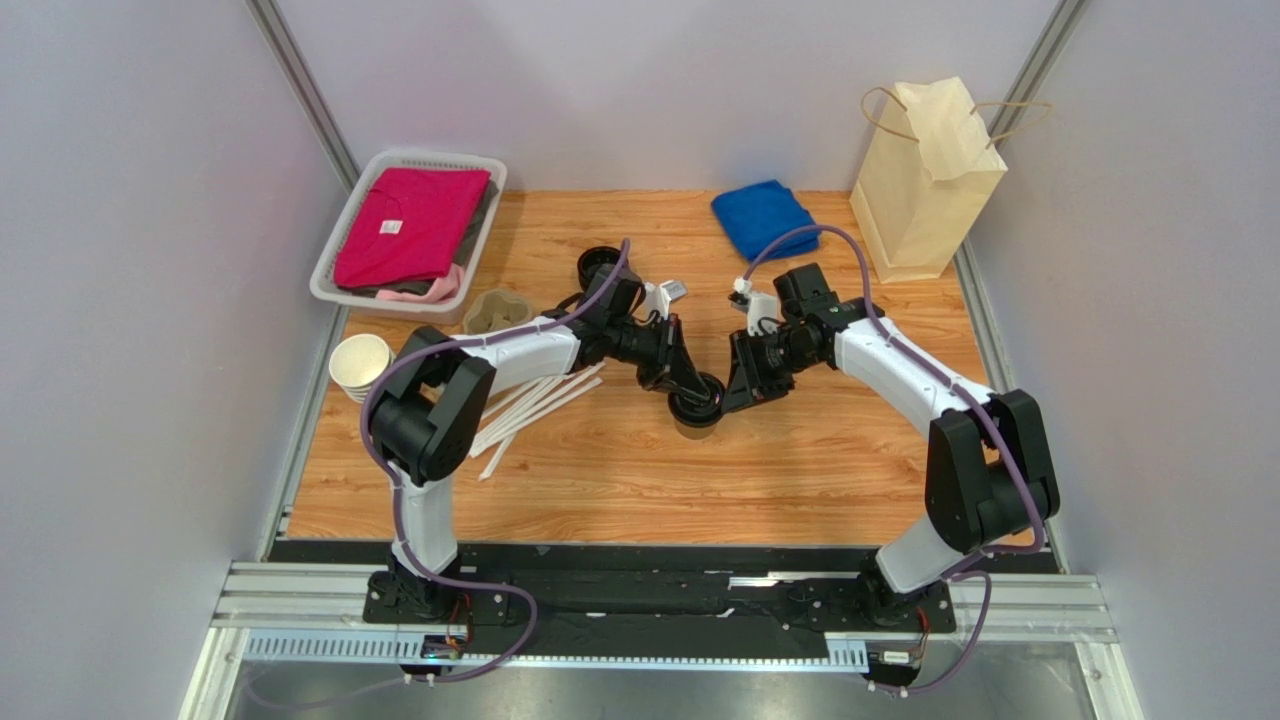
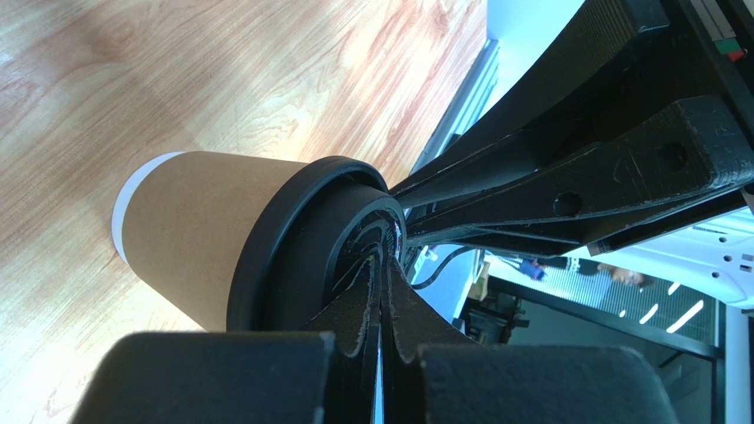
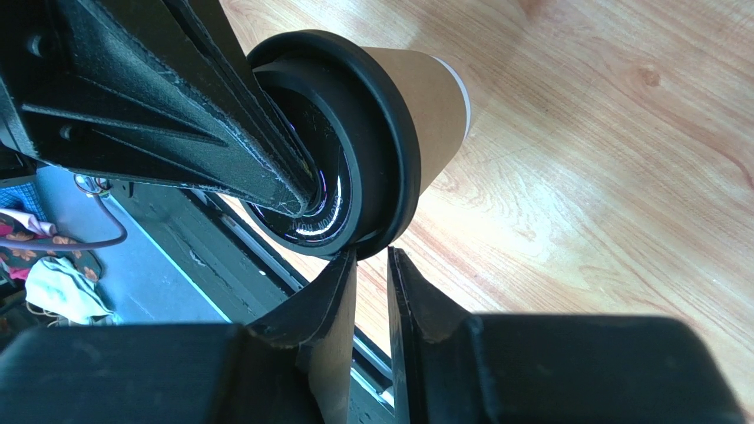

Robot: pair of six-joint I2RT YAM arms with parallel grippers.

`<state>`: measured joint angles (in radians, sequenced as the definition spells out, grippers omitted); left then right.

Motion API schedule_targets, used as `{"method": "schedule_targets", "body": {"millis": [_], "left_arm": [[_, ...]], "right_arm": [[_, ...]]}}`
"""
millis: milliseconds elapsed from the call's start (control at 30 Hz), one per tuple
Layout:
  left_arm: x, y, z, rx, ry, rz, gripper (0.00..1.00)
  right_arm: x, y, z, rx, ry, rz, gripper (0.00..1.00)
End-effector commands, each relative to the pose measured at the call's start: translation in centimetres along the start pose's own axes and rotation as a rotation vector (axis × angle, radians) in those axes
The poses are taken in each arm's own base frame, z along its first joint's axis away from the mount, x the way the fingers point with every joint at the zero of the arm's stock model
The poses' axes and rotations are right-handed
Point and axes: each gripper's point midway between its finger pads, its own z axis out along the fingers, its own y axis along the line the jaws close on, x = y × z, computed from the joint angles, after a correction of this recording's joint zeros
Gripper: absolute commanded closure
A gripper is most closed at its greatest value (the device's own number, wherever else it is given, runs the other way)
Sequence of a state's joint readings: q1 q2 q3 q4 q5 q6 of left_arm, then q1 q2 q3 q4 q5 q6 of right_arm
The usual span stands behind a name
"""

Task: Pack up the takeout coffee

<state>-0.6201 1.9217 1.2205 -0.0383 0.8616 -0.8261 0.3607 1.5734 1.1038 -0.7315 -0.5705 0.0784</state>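
The takeout coffee [image 1: 699, 411], a tan kraft cup [image 2: 195, 230] with a black lid [image 2: 292, 256], stands on the wooden table [image 1: 601, 480] between both arms. My left gripper [image 1: 687, 393] is shut, and its joined fingertips [image 2: 382, 265] rest on the lid's top. My right gripper [image 1: 730, 393] comes from the other side. In the right wrist view its fingers [image 3: 372, 256] stand a narrow gap apart at the lid's rim [image 3: 389, 150], and the rim dips between the tips. The cup's wall [image 3: 429, 97] shows beyond the lid.
A tan paper bag [image 1: 924, 180] stands at the back right, with a blue cloth [image 1: 763, 215] beside it. A white basket [image 1: 338, 248] of clothes sits back left. Stacked paper cups [image 1: 358, 365], white straws [image 1: 534, 408], loose black lids [image 1: 601, 267] and a pulp carrier [image 1: 493, 312] lie left of centre.
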Motion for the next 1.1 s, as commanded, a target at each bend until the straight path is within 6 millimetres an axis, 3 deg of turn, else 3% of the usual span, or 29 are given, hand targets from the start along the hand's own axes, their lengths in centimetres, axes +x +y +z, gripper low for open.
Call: {"method": "schedule_targets", "body": {"millis": [0,167,400,533,667,767,900,933,1067], "left_arm": [[1.0,3.8,1.1,-0.109,0.012,-0.023,1.0],[-0.5,0.9,0.8,-0.035,-0.004,0.043,1.0],[-3.5,-4.5,-0.4,0.044,-0.063,0.163,0.97],[-4.3,-6.3,-1.1,0.058,-0.083,0.192,0.95],[-4.5,-7.6,-2.4,0.078,-0.108,0.206,0.86],[-5.3,-8.2,-5.2,0.077,-0.167,0.195,0.72],[-6.2,-7.4,-10.5,0.031,-0.27,0.195,0.52],[-6.4,-7.2,-11.5,0.022,-0.295,0.202,0.45],[-7.1,-5.8,-15.6,-0.025,-0.383,0.232,0.34]], "right_arm": [[0.1,-1.8,1.2,0.056,0.003,-0.01,0.78],[-1.5,0.1,-0.7,-0.025,-0.041,-0.045,0.68],[-2.4,2.4,-3.3,-0.088,-0.093,-0.109,0.33],[-2.5,2.8,-4.6,-0.066,-0.132,-0.162,0.23],[-2.0,2.6,-5.1,-0.043,-0.144,-0.167,0.21],[-1.0,2.2,-4.4,-0.035,-0.136,-0.155,0.21],[0.9,1.7,-2.3,-0.008,-0.093,-0.167,0.2],[1.1,1.2,-1.9,0.019,-0.086,-0.17,0.2],[0.9,0.5,-0.4,0.059,-0.091,-0.189,0.2]]}}
